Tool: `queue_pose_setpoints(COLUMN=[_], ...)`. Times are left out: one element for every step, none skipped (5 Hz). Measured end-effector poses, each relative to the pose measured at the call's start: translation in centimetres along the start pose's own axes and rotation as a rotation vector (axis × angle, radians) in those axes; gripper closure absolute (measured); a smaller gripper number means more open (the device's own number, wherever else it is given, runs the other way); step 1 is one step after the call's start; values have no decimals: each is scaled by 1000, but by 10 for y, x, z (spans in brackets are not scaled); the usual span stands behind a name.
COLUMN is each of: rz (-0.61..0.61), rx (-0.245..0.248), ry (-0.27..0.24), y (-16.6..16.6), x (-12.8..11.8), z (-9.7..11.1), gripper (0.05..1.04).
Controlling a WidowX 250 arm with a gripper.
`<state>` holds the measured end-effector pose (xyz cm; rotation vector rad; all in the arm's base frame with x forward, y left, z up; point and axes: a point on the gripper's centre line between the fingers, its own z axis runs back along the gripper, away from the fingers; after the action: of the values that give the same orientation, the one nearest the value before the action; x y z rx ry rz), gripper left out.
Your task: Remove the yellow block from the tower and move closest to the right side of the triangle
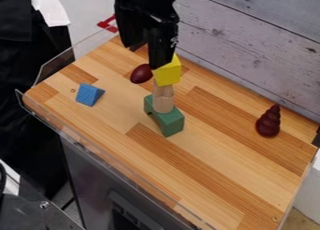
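Note:
The black gripper (145, 53) hangs from the top edge over the back left of the board, its fingers apart. One finger overlaps the upper left of the yellow block (168, 74); whether they touch, I cannot tell. That block sits atop a natural wood cylinder (163, 100), which stands on a green arch block (167, 120). Left of this tower lies the blue triangle (90, 94), on the bare wood.
A dark red egg-shaped piece (141, 74) lies just left of the yellow block. Toward the right stands a dark red ridged cone (269, 121). The wooden board (206, 173) has a clear raised rim along its left and front edges, and a plank wall (250, 42) behind.

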<state>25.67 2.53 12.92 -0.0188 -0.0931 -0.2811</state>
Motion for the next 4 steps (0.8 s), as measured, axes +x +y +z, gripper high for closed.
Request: queue_pose_setpoints(rz=[-12,-16,-14,-4], rx=[-3,9,7,12], ry=[13,15,35,35], y=[-4,-4,-5,-2], x=[5,9,12,17], z=[-6,-8,-15,-20], gripper=[84,84,84,84])
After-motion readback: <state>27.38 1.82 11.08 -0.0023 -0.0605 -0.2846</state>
